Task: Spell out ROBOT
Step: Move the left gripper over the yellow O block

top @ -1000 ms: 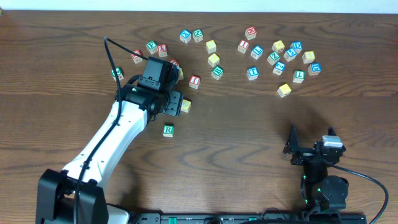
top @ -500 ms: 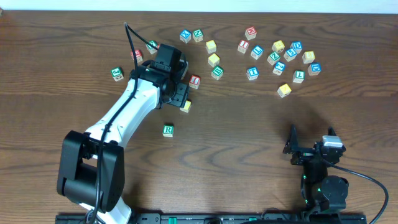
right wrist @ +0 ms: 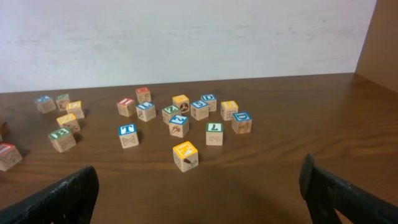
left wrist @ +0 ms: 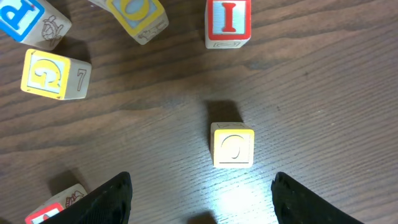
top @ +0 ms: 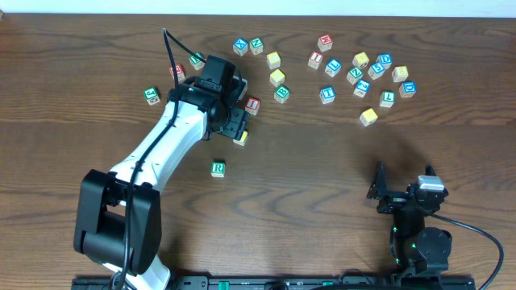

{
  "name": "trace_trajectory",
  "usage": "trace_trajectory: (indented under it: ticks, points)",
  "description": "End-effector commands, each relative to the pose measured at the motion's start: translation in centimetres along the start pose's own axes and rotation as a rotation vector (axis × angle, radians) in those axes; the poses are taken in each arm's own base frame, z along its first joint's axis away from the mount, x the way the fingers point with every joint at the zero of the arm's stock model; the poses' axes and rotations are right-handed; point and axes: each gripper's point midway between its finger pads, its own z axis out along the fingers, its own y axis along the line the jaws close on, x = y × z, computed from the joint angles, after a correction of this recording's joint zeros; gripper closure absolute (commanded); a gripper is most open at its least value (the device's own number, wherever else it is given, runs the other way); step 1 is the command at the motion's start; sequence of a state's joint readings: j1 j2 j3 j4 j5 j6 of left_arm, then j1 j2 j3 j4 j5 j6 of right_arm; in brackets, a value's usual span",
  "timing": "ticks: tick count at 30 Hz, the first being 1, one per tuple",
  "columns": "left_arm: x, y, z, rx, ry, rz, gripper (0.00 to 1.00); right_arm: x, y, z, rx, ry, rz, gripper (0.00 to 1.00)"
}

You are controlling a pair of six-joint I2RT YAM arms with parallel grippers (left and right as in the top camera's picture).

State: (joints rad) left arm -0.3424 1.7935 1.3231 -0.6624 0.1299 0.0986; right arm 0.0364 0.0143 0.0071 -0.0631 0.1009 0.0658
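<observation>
1. My left fingers (left wrist: pixel 112 199) stand wide apart and hold nothing. The yellow O block (left wrist: pixel 233 148) lies on the desk (top: pixel 322 185) just ahead of the tips, between their two lines but a little off the middle.
2. My right fingers (right wrist: pixel 62 196) are also wide and empty. The group of blocks with the blue T block (right wrist: pixel 127 134) lies well ahead of them.
3. The green R block (top: pixel 218 169) lies alone behind the left fingers, nearer to the arm's base and well apart from the O block.
4. I judge that the step in hand concerns the O block, which belongs beside the R block. Whether I must take it up or leave it, I cannot tell.
5. To take it well, I would first bring the fingers forward and centre them, so one tip passes on each flat side of the block.
6. The block sits almost square to the fingers, so I expect only a small turn of the wrist is needed.
7. I would go straight down and close gently, keeping the letter face up.
8. The red I block (left wrist: pixel 228 23) lies farther ahead of the tips, so I should not push forward and disturb it.
</observation>
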Motion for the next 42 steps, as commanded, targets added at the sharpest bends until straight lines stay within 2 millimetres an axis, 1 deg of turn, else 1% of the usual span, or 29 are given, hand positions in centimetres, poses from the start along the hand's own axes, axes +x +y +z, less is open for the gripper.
trace_trajectory:
  ticks: [1, 4, 7, 12, 16, 31, 38, 42]
  points:
    - [-1.0, -0.6, -0.5, 0.018, -0.023, 0.028, 0.29, 0.0, -0.2, 0.0, 0.007, -0.003, -0.011, 0.01]
    - [-1.0, -1.0, -0.4, 0.015, -0.023, 0.043, 0.29, 0.0, -0.2, 0.0, 0.007, -0.003, -0.011, 0.01]
    - [-0.9, -1.3, 0.2, 0.008, -0.015, 0.053, 0.29, 0.0, -0.2, 0.0, 0.007, -0.003, -0.011, 0.01]
    - [-0.1, -2.0, 2.3, 0.015, 0.036, 0.06, 0.29, 0.0, -0.2, 0.0, 0.007, -0.003, -0.011, 0.01]
    - [0.6, -2.0, 3.6, 0.013, 0.071, 0.042, 0.29, 0.0, -0.2, 0.0, 0.007, -0.003, -0.011, 0.01]
    - [0.7, -2.0, 3.9, 0.014, 0.079, 0.043, 0.3, 0.0, -0.2, 0.0, 0.007, -0.003, -0.011, 0.01]
    - [1.1, -1.9, 5.0, 0.014, 0.097, 0.041, 0.3, 0.0, -0.2, 0.0, 0.007, -0.003, -0.011, 0.01]
    - [1.0, -2.0, 5.2, 0.014, 0.096, 0.043, 0.3, 0.0, -0.2, 0.0, 0.007, -0.003, -0.011, 0.01]
